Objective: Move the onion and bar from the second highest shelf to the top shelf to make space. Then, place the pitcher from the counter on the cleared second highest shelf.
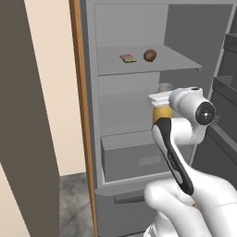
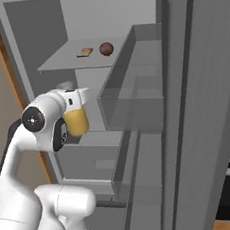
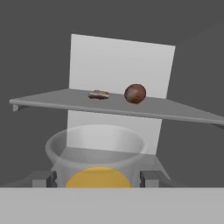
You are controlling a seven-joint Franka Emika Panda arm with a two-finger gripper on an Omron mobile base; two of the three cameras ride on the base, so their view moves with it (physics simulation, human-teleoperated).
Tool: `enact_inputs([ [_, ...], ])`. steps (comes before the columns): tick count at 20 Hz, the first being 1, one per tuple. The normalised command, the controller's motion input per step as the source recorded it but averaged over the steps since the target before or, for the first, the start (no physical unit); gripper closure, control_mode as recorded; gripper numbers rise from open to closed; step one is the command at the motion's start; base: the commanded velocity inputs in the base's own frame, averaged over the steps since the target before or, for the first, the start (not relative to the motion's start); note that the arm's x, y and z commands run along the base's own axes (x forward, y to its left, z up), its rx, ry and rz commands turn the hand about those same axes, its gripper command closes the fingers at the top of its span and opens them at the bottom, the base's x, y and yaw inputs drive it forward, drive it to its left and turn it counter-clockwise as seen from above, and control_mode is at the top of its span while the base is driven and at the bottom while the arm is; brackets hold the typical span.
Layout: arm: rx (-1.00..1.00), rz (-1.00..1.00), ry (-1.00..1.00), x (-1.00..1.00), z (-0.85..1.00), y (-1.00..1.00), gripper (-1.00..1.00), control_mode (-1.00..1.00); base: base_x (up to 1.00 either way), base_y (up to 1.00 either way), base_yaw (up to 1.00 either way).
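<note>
Inside the open fridge, you see the onion and the bar lying side by side on the top shelf, apart from each other, the bar on the left. Below this shelf, your claw is clenched on the pitcher: in the hand view one dark finger presses on each side of its yellow body, and the pale round mouth opens above them. You hold the pitcher upright in front of the second highest shelf, near its front edge. I cannot tell if its bottom touches the shelf.
</note>
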Motion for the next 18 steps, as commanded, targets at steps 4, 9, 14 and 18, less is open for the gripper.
enact_inputs([
  [4, 0.0, 0.0, 0.0, 0.4, -0.08, 0.0, 1.0, -1.0, 0.0, 0.0, 0.0],
  [9, 0.0, 0.01, 0.0, 0.41, -0.12, -0.04, 1.0, -1.0, 0.0, 0.0, 0.0],
  [14, 0.0, 0.01, 0.0, 0.42, -0.11, -0.1, 1.0, -1.0, 0.0, 0.0, 0.0],
  [18, 0.0, 0.02, 0.0, 0.41, -0.08, -0.13, 1.0, -1.0, 0.0, 0.0, 0.0],
])
